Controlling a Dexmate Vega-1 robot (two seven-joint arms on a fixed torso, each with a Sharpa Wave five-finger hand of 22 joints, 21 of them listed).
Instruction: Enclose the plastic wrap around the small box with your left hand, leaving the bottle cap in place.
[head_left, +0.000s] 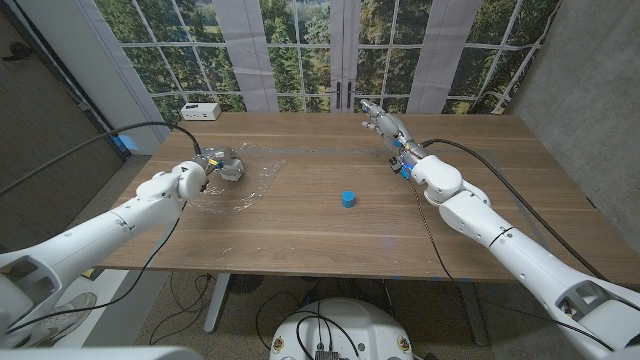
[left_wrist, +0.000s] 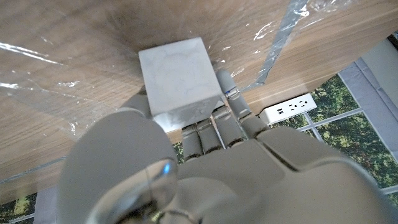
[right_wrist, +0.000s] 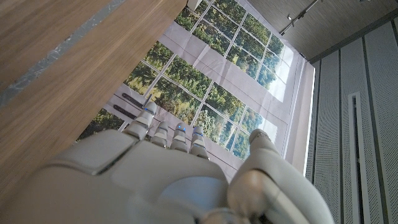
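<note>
The left hand (left_wrist: 205, 168) holds the small box (left_wrist: 180, 78) on the plastic wrap (left_wrist: 37, 81). The head view shows the blue bottle cap (head_left: 347, 199) and the right hand (head_left: 385, 125), fingers straight and empty.

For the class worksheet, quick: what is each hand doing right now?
Left hand: grips the small box on the plastic wrap.
Right hand: open, fingers stretched out, holding nothing.
</note>
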